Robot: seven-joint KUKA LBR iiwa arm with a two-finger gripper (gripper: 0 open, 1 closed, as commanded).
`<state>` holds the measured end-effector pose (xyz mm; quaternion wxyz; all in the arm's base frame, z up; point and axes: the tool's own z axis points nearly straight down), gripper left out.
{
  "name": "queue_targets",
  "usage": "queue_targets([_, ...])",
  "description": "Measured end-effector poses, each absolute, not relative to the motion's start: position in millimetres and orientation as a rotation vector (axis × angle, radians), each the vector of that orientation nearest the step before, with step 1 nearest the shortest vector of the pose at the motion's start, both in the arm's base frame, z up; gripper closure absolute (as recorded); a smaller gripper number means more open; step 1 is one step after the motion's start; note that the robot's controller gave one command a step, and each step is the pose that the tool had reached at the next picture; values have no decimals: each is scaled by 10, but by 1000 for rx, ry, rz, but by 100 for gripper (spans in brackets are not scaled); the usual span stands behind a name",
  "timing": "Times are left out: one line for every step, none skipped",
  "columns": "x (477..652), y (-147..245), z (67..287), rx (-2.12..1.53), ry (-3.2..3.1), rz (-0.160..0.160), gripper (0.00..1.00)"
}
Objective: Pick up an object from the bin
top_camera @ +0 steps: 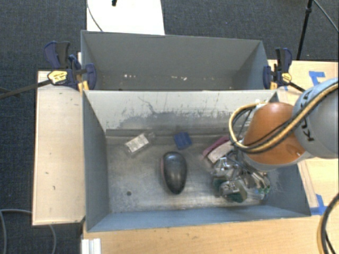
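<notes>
The gripper [237, 187] sits low in the lower right of the bin [95, 157]; whether it is open or closed I cannot tell. Just beside it, up-left, lies one pink-and-white packet [216, 149]. Further left lie one dark mouse [175, 172], one blue piece [183, 139] and one clear wrapper [137, 143].

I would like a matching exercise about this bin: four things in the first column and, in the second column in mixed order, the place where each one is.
Column one
1. dark grey computer mouse
2. small blue piece
3. silvery packet
4. end effector

Column two
A. furthest left on the floor, near the back wall
B. at the right, over a small heap of mixed things
C. in the middle of the bin floor
D. just behind the mouse, close to the back wall

Pairs: 1-C, 2-D, 3-A, 4-B
</notes>
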<state>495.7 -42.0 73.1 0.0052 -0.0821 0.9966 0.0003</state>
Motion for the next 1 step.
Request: queue_targets([5113, -448, 2372, -896, 3002, -4, 100])
